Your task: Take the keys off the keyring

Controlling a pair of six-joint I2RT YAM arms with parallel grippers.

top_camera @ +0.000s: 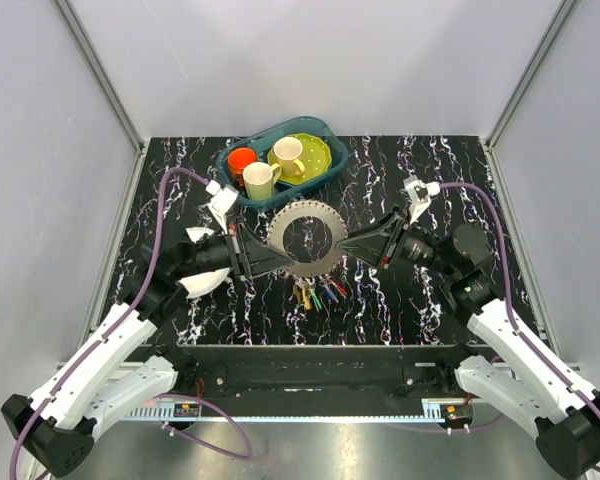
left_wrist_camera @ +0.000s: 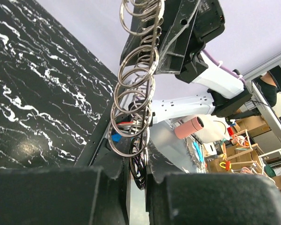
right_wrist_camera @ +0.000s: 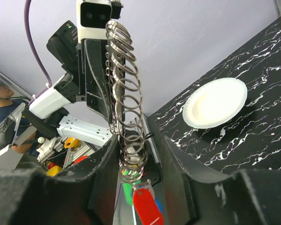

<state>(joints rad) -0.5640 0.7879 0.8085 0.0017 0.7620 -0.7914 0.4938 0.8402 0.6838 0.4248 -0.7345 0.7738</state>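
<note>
The keyring (top_camera: 302, 238) is a large metal ring crowded with small split rings, held in the air between my two grippers. The keys (top_camera: 318, 292), with yellow, green, blue and red heads, hang from its near side. My left gripper (top_camera: 276, 260) is shut on the ring's left edge. In the left wrist view the ring stack (left_wrist_camera: 133, 93) runs up from the closed jaws (left_wrist_camera: 136, 176). My right gripper (top_camera: 350, 245) is open around the right edge. In the right wrist view the rings (right_wrist_camera: 126, 117) pass between the fingers (right_wrist_camera: 138, 154), with a red key head (right_wrist_camera: 147, 208) and a green one (right_wrist_camera: 129, 192) below.
A teal basket (top_camera: 325, 135) at the back holds an orange cup (top_camera: 242, 160), two yellow mugs (top_camera: 261, 180) and a green plate (top_camera: 315, 158). A white plate (right_wrist_camera: 215, 103) lies on the black marbled table (top_camera: 400, 170) at the left, partly under my left arm (top_camera: 202, 283).
</note>
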